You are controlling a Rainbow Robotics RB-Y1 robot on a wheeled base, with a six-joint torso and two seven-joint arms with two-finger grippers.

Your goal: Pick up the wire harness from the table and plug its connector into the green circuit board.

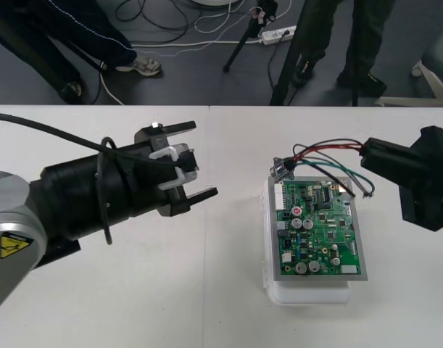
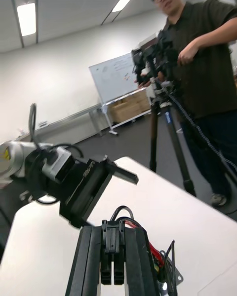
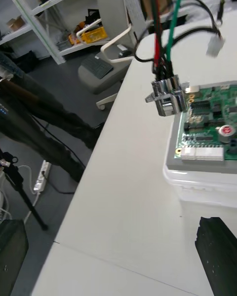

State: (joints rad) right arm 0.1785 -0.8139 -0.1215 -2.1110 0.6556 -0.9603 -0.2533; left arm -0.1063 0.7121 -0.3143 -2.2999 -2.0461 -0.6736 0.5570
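Observation:
The green circuit board (image 1: pixel 319 230) lies on its white base (image 1: pixel 308 293) right of the table's middle. My right gripper (image 1: pixel 366 152) hovers just beyond the board's far right corner, shut on the harness wires (image 1: pixel 330 151). Red, black and green wires arc from it to the round metal socket (image 1: pixel 281 168), which hangs at the board's far left corner. In the left wrist view the socket (image 3: pixel 168 96) dangles against the board (image 3: pixel 212 128) edge. Two loose wire ends (image 1: pixel 366 190) droop below the right gripper. My left gripper (image 1: pixel 204 159) stands open left of the board, holding nothing.
The table's far edge (image 1: pixel 206 106) runs close behind both grippers. Past it, tripod legs (image 1: pixel 239 43) and cables stand on the dark floor. Bare table lies between the left gripper and the board, and in front of the base.

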